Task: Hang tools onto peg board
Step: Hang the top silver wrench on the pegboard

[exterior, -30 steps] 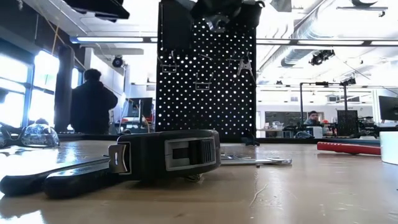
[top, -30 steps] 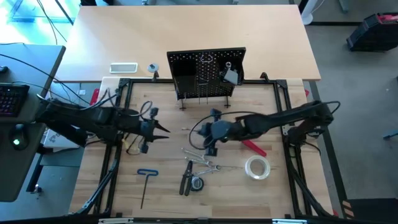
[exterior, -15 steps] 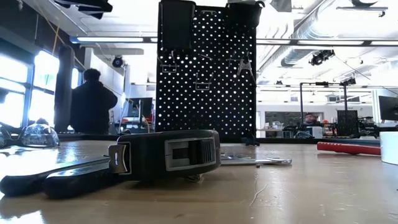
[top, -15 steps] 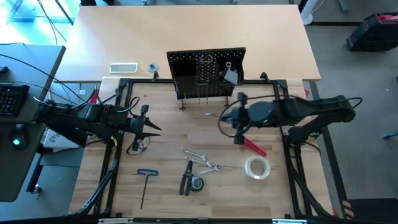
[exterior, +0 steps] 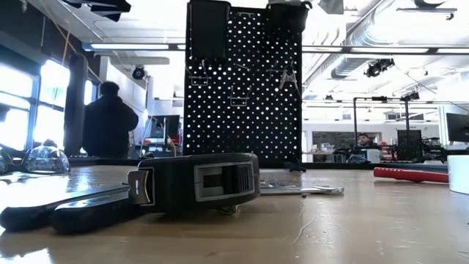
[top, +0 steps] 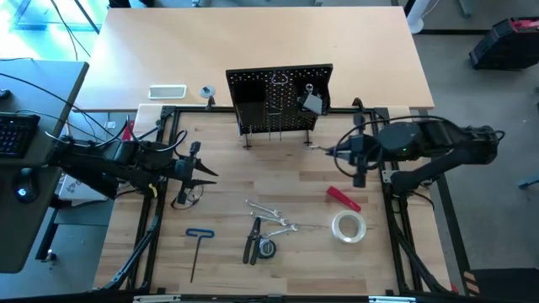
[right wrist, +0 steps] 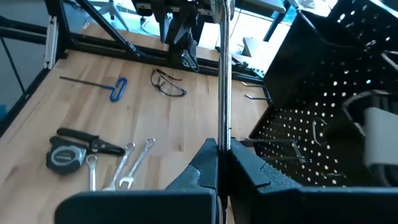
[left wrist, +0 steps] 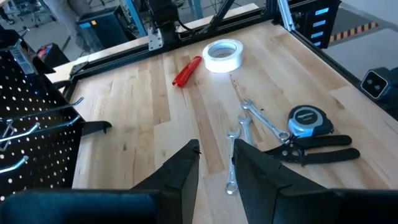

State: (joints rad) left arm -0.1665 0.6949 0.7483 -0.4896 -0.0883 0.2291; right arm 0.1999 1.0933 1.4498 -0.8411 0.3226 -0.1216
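My right gripper (top: 335,152) hangs above the table's right half, near the peg board's (top: 280,99) right foot, shut on a thin silver wrench (right wrist: 221,74). The black perforated peg board stands upright at the far middle. My left gripper (top: 210,172) hovers at the left, open, with nothing between its fingers (left wrist: 214,152). Safety glasses (top: 184,200) lie just below it. On the table lie loose silver wrenches (top: 271,215), dark-handled pliers (top: 251,240), a tape measure (top: 268,248), a blue T-handle hex key (top: 198,236), a red-handled tool (top: 344,198) and a tape roll (top: 348,225). My right gripper pinches one end of the wrench's shaft (right wrist: 221,138) between its two fingers. The rest of the wrench sticks out past the fingertips, toward the peg board. The wrench is lifted clear of the table.
A black metal frame (top: 168,114) rims the work area. A white slab (top: 167,91) lies on the far table beyond it. Bare wood lies between the peg board and the loose tools. In the low view, people (exterior: 108,117) stand in the room behind.
My right gripper, shut on the wrench, has risen from above the loose tools at the table's middle and gone toward the right and far edges, carrying the wrench clear. My left gripper has drawn back a little toward the left edge.
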